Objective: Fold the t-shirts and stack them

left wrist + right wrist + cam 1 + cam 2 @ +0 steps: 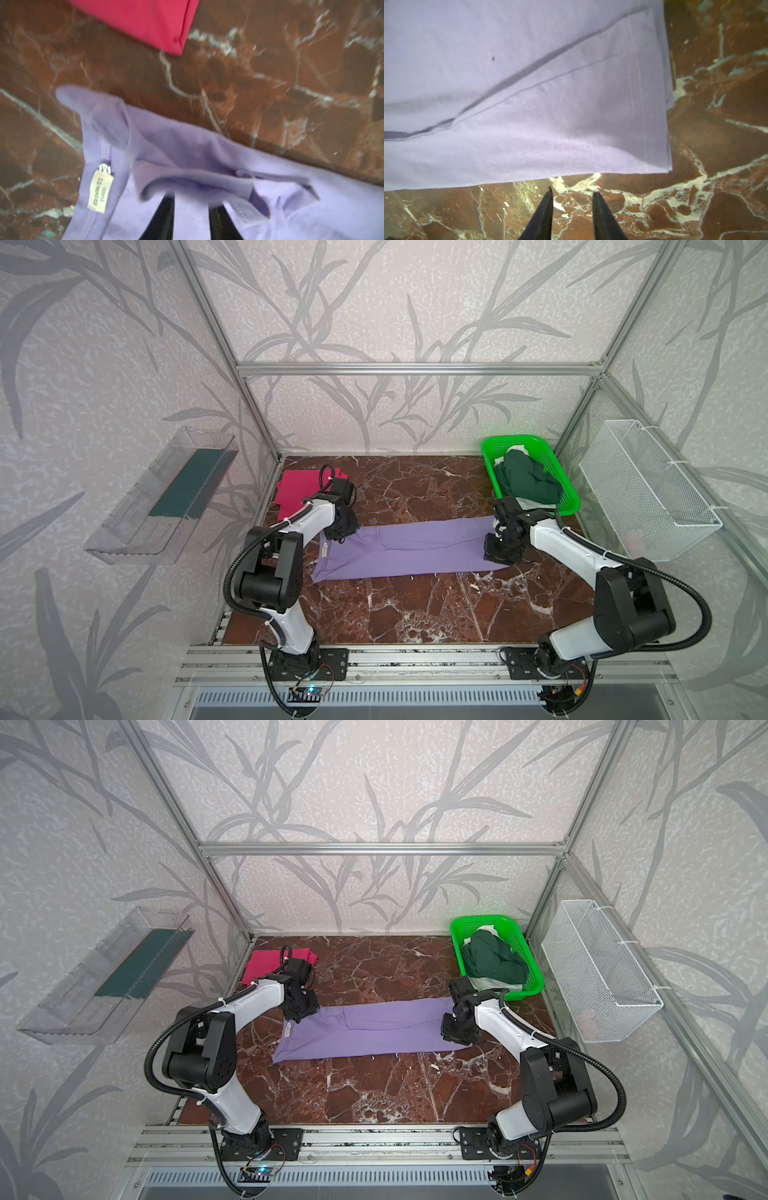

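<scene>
Lav. tee (pixel 407 549): long soft strip; marble tbl (pixel 415 614).

Bench (pixel 415 605): we see a polished red-brown marble-look surface, white-veined, smooth with a soft sheen.
Lavender t-shirt (pixel 415 547): soft matt cloth; we make out rows of stitching along its hem.
Magenta t-shirt (pixel 291 489): smooth matt cloth.
Green basket (pixel 557 472): glossy plastic mesh.
Wall basket (pixel 648 489): white wire mesh.
Frame (pixel 415 368): brushed metal.
</scene>
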`<state>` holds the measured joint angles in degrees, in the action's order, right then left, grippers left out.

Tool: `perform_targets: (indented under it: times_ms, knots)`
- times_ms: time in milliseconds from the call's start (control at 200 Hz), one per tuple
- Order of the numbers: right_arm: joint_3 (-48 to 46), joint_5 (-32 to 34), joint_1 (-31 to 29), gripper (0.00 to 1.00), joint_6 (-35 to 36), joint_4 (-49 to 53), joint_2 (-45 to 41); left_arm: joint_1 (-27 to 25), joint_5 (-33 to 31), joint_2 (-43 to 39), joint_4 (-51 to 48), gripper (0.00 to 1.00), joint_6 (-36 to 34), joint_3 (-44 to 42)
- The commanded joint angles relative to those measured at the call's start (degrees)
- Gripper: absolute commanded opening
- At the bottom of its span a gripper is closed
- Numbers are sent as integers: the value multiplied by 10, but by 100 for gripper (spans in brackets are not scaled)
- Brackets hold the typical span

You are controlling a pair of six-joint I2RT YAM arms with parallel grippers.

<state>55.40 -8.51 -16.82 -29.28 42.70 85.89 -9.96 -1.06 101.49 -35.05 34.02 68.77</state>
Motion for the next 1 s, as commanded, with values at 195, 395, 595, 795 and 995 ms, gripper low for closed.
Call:
perform_targets:
  times_ms: [195,395,595,795,995]
  knots:
    - [33,3,-1,34,14,12,6,6,-33,1,15,30,-10,40]
    - [108,-36,-59,34,46,-34,52,9,-45,-104,16,31,5,-78]
    - [243,-66,-157,34,52,-92,186,12,-25,-128,59,31,16,-139]
    - [355,-72,-226,34,19,-145,305,26,-39,-70,64,31,38,-136]
    - [450,-75,-270,43,-14,-184,406,31,-33,-59,62,31,62,-170]
